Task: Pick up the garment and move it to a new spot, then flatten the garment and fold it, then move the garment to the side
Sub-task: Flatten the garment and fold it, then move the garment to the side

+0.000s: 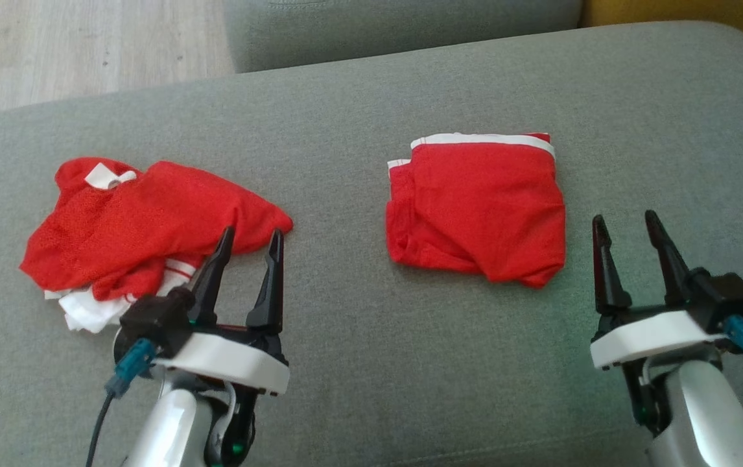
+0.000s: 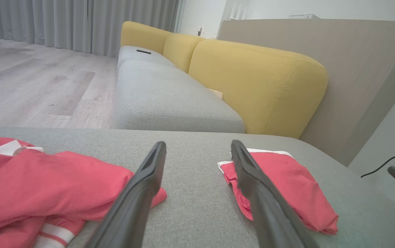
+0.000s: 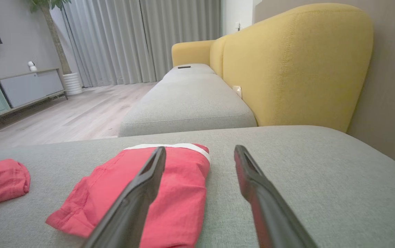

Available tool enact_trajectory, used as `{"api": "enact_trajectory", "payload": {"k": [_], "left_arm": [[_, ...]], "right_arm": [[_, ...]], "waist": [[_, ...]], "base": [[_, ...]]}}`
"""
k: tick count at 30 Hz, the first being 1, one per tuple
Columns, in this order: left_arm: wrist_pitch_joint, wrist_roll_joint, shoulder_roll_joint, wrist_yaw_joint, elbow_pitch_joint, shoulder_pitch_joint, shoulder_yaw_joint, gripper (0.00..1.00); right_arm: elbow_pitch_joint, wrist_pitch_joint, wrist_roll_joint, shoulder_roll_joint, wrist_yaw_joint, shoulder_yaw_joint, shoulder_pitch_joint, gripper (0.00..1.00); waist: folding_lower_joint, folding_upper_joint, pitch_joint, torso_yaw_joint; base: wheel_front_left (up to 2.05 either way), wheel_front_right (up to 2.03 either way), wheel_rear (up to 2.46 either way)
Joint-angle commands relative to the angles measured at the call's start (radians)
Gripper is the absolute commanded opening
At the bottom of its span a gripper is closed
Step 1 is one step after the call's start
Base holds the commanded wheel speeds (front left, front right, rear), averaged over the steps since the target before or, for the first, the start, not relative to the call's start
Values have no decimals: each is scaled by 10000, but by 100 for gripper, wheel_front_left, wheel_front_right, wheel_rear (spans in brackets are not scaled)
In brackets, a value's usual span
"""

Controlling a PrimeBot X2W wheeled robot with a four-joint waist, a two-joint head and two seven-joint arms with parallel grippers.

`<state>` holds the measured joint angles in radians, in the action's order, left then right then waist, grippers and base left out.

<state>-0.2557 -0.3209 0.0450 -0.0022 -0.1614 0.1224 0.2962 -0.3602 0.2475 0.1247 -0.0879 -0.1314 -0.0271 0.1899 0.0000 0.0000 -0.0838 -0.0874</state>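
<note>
left gripper (image 1: 252,232) and right gripper (image 1: 624,218) were both apart, empty. crumpled garment (image 1: 144,220) lay on the sofa cushion (image 1: 345,130) just by the left gripper; folded garment (image 1: 478,207) sat mid-cushion. Risk: pile looked layered, so a pinch could catch one layer and drag the rest

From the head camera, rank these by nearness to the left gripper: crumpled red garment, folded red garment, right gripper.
1. Crumpled red garment, right beside the left gripper.
2. Folded red garment, in the middle.
3. Right gripper, far right.
</note>
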Motion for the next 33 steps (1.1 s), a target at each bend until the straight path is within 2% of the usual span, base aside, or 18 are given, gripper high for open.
{"api": "enact_trajectory", "payload": {"k": [1,11,18,27,33], "left_arm": [[-61,98,53,-74,363,217,-384,100],[-61,184,53,-65,478,182,-399,100],[-61,187,53,-59,546,499,-165,100],[-61,145,52,-28,516,1146,292,100],[-61,60,52,24,496,1422,482,100]], "right_arm": [[416,110,-90,57,7,-157,172,100],[550,88,-391,290,7,18,22,100],[382,-243,-1000,283,7,327,421,100],[-558,-1298,-846,321,7,666,1679,100],[-1583,-2041,-788,337,7,1398,2475,100]], "waist": [[0,0,10,-9],[0,0,-68,63],[0,0,-587,304],[0,0,-1681,966],[0,0,-2072,1323]], "base": [[0,0,0],[0,0,0],[0,0,0],[0,0,0],[0,0,0]]}}
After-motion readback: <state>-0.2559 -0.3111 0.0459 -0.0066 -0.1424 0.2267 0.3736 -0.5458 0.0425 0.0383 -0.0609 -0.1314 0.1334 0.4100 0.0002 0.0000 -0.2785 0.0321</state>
